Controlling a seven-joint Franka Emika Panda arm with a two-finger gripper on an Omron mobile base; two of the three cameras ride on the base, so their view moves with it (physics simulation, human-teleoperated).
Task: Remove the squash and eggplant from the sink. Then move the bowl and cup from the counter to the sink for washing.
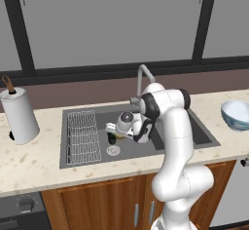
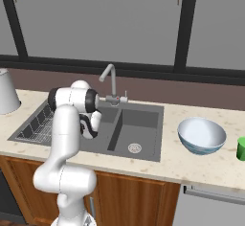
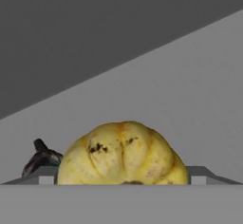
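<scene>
The yellow-brown ribbed squash (image 3: 122,154) sits close up between the fingertips of my open gripper (image 3: 122,179), one fingertip (image 3: 204,174) on each side; I cannot tell if they touch it. The near-black eggplant (image 3: 42,159) lies just left of it on the basin floor. In the left base view my gripper (image 1: 115,132) reaches low into the left basin of the dark grey sink (image 1: 199,129), over the squash (image 1: 119,136) and eggplant (image 1: 112,139). The bowl (image 2: 202,135) stands on the beige counter (image 2: 191,165) right of the sink, with the green cup (image 2: 241,148) beyond it.
A wire rack (image 1: 82,136) fills the sink's left end and a curved steel faucet (image 1: 142,78) rises behind the basins. A white paper towel roll (image 1: 19,116) stands on the counter at far left. The right basin (image 2: 136,129) has a round drain.
</scene>
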